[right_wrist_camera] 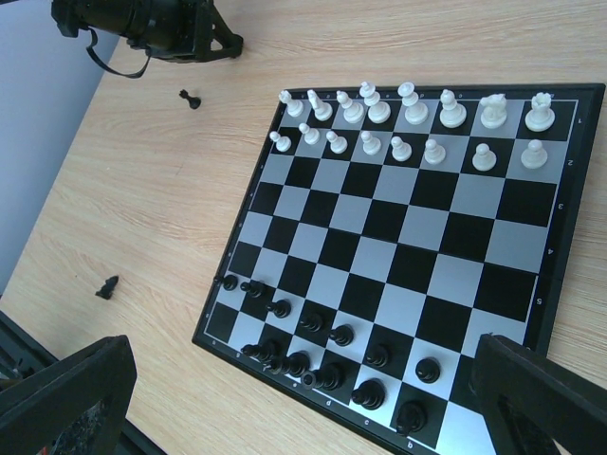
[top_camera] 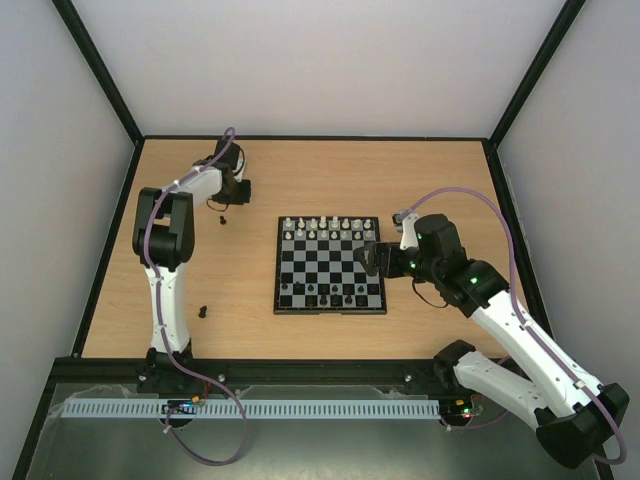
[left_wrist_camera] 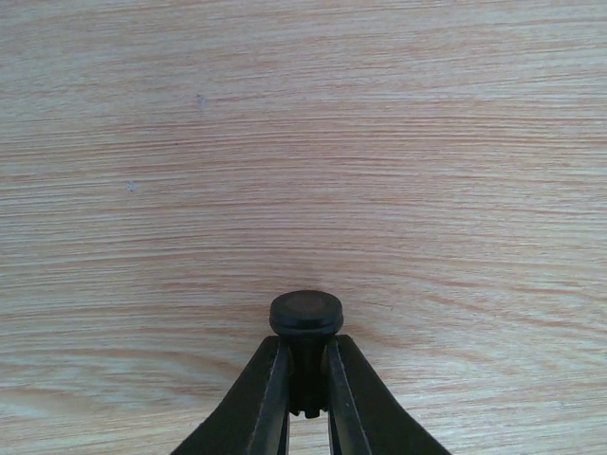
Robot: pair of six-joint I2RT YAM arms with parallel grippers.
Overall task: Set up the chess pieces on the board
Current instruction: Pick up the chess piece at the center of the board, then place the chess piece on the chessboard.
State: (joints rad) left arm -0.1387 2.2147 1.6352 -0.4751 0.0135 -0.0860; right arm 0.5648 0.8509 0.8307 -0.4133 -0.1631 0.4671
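The top camera sits high above and behind both arms, looking down on the whole tabletop [top_camera: 330, 170]; the board [top_camera: 330, 266] lies mid-view, with the left arm [top_camera: 165, 235] and right arm [top_camera: 510, 330] rising from the bottom edge. The left wrist camera looks down past the left fingers [left_wrist_camera: 261, 403], very close to the wood; only bare grain ahead of them and a black piece [left_wrist_camera: 305, 313] pinched at their tips show. The right wrist camera hangs higher and tilted, the spread right fingers [right_wrist_camera: 66, 398] at its lower corners and the board ahead of them; with the top view it shares the board and the left arm's wrist beyond it.
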